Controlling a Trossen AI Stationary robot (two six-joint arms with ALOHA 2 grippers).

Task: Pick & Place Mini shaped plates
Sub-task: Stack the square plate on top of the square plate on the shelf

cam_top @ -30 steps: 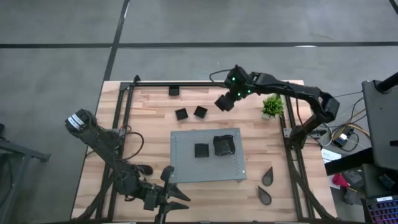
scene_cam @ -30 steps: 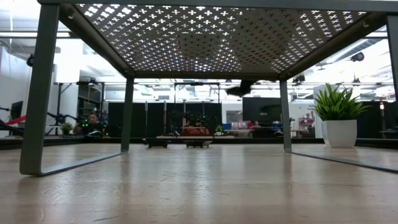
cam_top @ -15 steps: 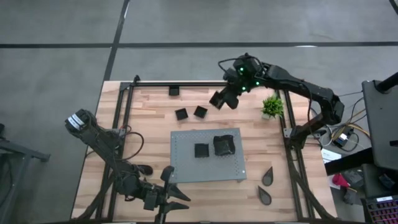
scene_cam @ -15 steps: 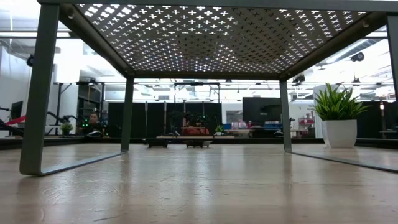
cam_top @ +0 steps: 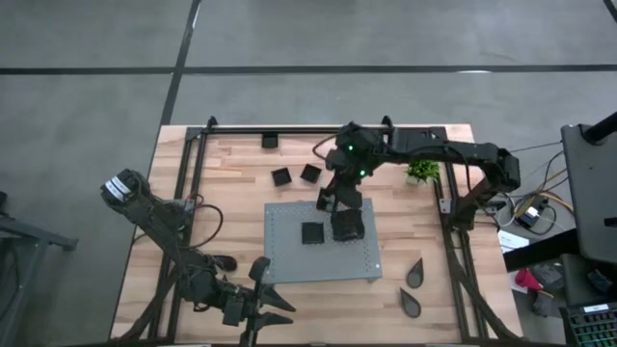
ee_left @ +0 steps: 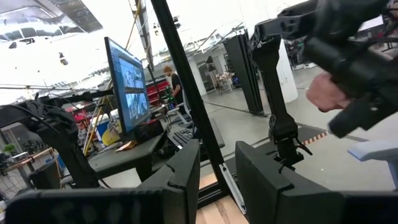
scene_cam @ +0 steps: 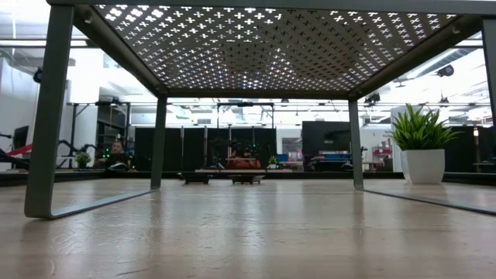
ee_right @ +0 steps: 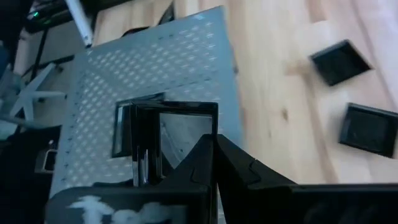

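While two plates [cam_top: 295, 175] wait, plant [cam_top: 420, 171] stands clear.

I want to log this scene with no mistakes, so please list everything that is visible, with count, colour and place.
Table: one, light wood, under everything.
Board: one, grey, perforated, mid-table on legs.
Square plates: three sure, black; two on the table beyond the board, one on the board. The right wrist view shows one close to the fingers; whether it is held is unclear.
Wavy plate: one, black, on the board.
Teardrop plates: two, black, on the table on the right arm's side of the board.
Plant: one, green, white pot, on the right arm's side.
People: at least two, one far back in the room, another's hand nearer.
Left gripper: open, at the near table edge.
Right gripper: over the board's far edge.
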